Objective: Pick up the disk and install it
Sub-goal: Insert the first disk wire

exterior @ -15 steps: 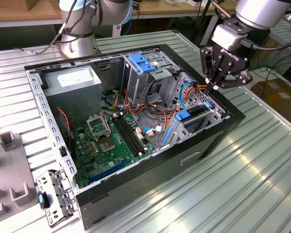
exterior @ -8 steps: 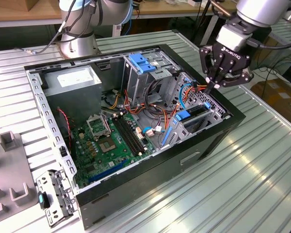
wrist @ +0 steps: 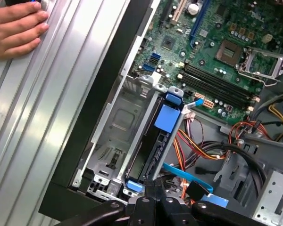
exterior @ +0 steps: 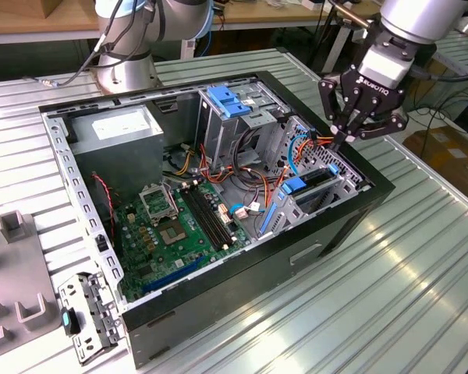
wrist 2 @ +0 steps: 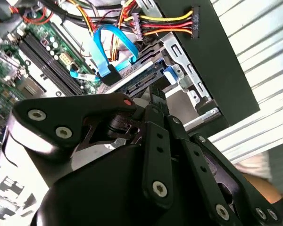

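Black pincer (exterior: pixel 344 140) closed over bay (wrist: pixel 118 122) | disk (wrist: pixel 152 154) edge-on, mostly hidden

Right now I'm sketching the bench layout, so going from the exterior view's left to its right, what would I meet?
grey fixture block → power-supply box → blue latch on the metal cage → disk on edge in its bay → end effector

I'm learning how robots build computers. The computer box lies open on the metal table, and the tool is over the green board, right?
Not quite. The exterior view shows the tool over the metal cage holding the disk, at the edge of the box, not over the green board. The box does lie open.
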